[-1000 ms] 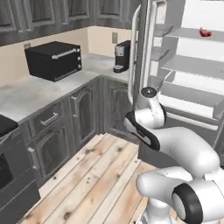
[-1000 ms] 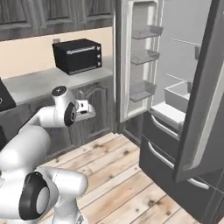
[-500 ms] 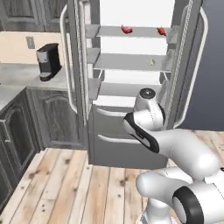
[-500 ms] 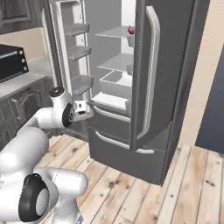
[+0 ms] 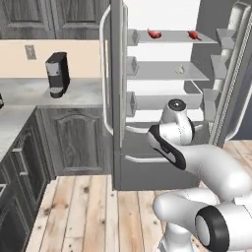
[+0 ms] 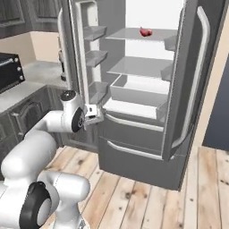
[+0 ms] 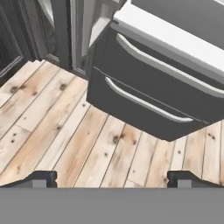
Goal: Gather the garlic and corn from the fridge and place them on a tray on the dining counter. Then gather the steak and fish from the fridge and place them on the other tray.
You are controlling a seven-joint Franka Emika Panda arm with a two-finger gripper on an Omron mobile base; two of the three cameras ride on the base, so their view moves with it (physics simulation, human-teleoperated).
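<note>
The fridge stands with both doors swung wide, its two drawers shut below. On its top shelf lie two small red pieces, probably the steak and the fish; a tiny pale bulb, the garlic, sits one shelf lower. The gripper hangs spread wide and empty above the wooden floor.

I am working in a home kitchen. A dark-grey fridge stands open beside grey cabinets, a coffee machine on the counter, plank flooring below.
</note>
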